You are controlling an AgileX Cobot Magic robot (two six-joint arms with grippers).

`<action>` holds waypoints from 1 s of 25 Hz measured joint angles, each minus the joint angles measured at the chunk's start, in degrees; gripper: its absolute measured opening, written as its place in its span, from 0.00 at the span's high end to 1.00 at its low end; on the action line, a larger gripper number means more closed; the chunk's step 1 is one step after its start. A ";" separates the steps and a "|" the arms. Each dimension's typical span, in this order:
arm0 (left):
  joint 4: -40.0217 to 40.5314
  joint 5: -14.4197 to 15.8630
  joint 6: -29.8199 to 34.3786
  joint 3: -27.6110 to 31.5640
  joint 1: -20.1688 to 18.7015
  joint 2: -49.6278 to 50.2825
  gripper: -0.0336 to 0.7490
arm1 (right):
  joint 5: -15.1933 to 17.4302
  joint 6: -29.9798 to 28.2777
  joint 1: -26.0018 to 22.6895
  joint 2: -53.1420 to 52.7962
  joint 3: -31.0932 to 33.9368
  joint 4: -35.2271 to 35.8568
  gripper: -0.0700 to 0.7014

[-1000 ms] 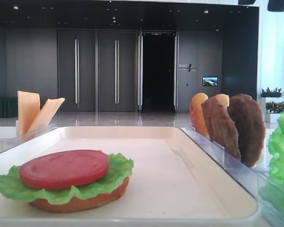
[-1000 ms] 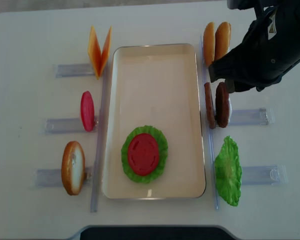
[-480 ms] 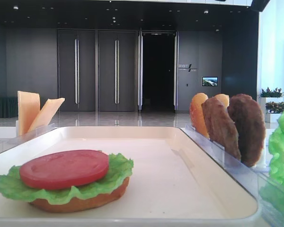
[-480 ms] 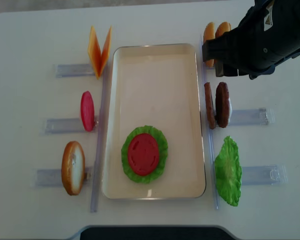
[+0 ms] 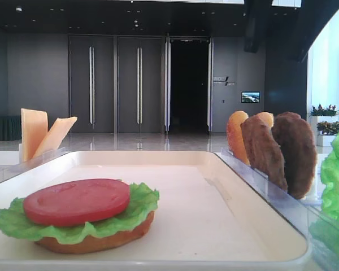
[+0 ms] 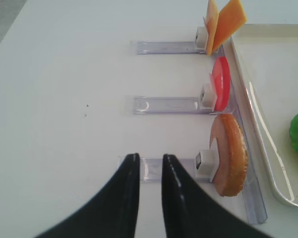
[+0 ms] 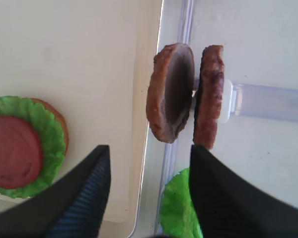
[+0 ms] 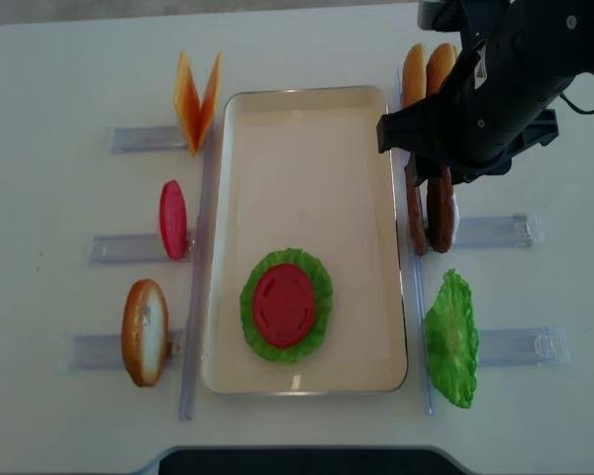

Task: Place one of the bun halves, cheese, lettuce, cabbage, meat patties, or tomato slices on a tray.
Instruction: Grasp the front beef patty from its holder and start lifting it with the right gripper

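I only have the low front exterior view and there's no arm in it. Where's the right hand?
Observer: The right hand is open, just short of the two meat patties, touching neither.
Operator: Left hand?
Observer: The left hand is narrowly open and empty, held back from the near-left rack.
Operator: Anything in that rack?
Observer: One bun half stands on edge in it, left of the tray.

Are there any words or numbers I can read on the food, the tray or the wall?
Food, tray and table: no words or numbers.
Wall sign beside the dark doorway: pale marks, too small and blurred to read.
Small screen on the wall: a picture only, no text I can read.
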 joint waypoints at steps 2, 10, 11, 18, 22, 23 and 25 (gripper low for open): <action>0.00 0.00 0.00 0.00 0.00 0.00 0.81 | 0.00 -0.34 0.00 1.14 0.00 0.06 0.42; -0.29 0.01 0.49 0.00 0.00 0.00 0.81 | -2.26 -2.12 0.00 4.08 -0.56 1.03 0.42; -0.29 0.01 0.49 0.00 0.00 0.00 0.81 | -2.70 -2.18 0.00 4.42 -0.79 1.07 0.42; -0.29 0.01 0.49 0.00 0.00 0.00 0.82 | -3.51 -2.54 0.00 7.70 -2.10 1.45 0.42; -0.29 0.01 0.44 0.00 0.00 0.00 0.82 | -4.16 -2.54 -0.22 7.82 -2.21 1.49 0.42; -0.29 0.01 0.44 0.00 0.00 0.00 0.82 | -4.20 -2.54 -0.42 7.82 -2.21 1.56 0.42; -0.29 0.01 0.44 0.00 0.00 0.00 0.82 | -4.20 -2.59 -0.88 7.87 -2.21 1.63 0.42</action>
